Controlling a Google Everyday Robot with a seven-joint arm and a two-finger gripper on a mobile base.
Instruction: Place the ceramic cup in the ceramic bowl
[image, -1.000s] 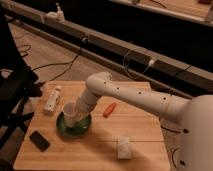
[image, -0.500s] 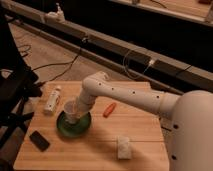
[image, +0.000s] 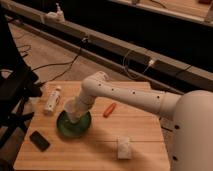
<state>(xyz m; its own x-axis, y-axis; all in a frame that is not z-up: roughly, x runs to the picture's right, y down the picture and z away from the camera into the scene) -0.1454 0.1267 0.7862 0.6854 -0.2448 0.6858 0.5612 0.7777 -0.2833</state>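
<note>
The green ceramic bowl (image: 63, 131) sits on the left half of the wooden table. My gripper (image: 77, 115) reaches in from the right at the end of the white arm and hangs over the bowl's middle. The small white ceramic cup (image: 69, 107) is at the gripper's tip, over the bowl's far edge and partly merged with the white of the gripper. The gripper is open and no longer holds the cup.
A white bottle (image: 52, 100) lies left of the bowl. A black phone (image: 39, 140) lies at the front left. An orange piece (image: 109, 110) lies right of the bowl, and a white block (image: 123, 148) sits near the table's front edge (image: 90, 167). A dark chair stands at the left.
The arm has swung a little to the left and down, bringing the gripper and cup slightly back toward the bowl's far edge. Nothing else on the table has moved.
</note>
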